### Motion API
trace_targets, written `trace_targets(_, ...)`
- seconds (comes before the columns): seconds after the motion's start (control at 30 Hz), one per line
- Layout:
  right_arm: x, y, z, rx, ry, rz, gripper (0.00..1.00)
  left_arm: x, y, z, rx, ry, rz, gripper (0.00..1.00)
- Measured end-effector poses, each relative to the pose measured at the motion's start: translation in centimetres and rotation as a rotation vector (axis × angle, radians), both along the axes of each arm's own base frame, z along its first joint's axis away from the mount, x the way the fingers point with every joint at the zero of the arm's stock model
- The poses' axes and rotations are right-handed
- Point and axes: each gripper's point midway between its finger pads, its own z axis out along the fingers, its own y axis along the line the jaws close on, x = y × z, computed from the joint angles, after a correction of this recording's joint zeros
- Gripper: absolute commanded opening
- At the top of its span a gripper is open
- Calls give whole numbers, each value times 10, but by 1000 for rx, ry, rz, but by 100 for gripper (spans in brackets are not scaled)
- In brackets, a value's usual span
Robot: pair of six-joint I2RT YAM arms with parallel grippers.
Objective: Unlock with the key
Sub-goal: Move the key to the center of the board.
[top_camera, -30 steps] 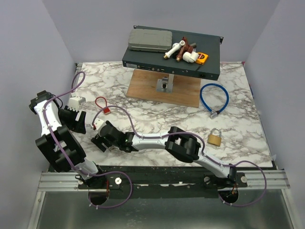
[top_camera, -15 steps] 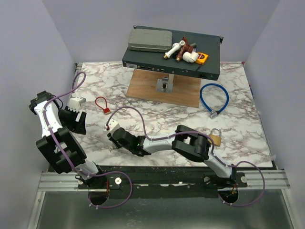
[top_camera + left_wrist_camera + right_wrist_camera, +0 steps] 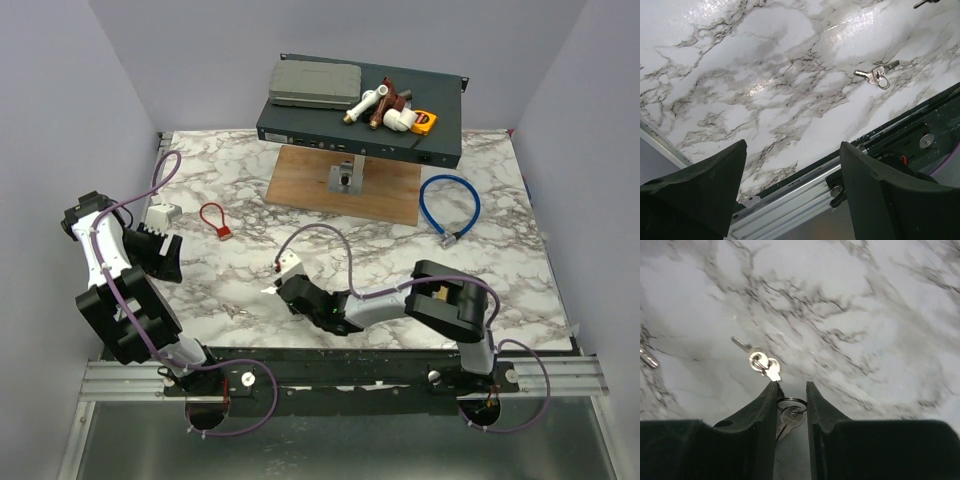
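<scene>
Keyring (image 3: 790, 407) pinched by its rim in the clenched right gripper (image 3: 791, 386) (a thin hold) hung low over the marble (image 3: 865, 300); its key (image 3: 786, 422) could swing or slip. Beyond lay a second key (image 3: 765, 362); the left gripper (image 3: 792, 150) gaped.

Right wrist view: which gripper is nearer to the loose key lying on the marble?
Right. The right gripper is just short of the key; the left gripper is far off near the table's left edge.

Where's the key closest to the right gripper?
In the right wrist view, a key on its ring sits between the jaws of the right gripper; a second key lies on the marble just ahead.
</scene>
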Motion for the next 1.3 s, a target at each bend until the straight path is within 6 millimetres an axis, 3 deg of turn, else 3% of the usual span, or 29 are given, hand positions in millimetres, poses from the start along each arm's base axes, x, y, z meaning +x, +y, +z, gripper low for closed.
trace_targets(0.2, 0, -56, 1, -39, 9, -94, 31, 1, -4, 0, -7, -3, -18, 77)
trace_targets(0.33, 1, -66, 2, -73, 5, -108, 60, 2, -7, 0, -10, -3, -28, 77)
trace_targets(0.4, 2, -63, 6, -87, 0, -97, 66, 2, -9, 1, -12, -3, -32, 77)
trace_targets(0.53, 7, -37, 32, -43, -18, -51, 75, 1, -10, 1, -18, 1, -36, 78)
trace_targets(0.7, 8, 22, 87, 109, -42, 74, 90, -1, -13, 3, -24, -1, -39, 80)
trace_targets(0.8, 3, 58, 106, 177, -52, 183, 92, -2, -15, 5, -35, 3, -39, 81)
trace_targets(0.93, -14, 84, 92, 174, -36, 319, 87, 0, -15, 9, -35, -7, -39, 81)
trace_targets(1.03, -28, 89, 67, 132, -10, 389, 80, 1, -14, 12, -31, -14, -39, 81)
trace_targets(1.13, -38, 94, 48, 103, 15, 437, 79, 2, -14, 13, -30, -15, -39, 81)
trace_targets(1.3, -49, 107, 39, 95, 18, 492, 75, 1, -14, 15, -31, -14, -39, 81)
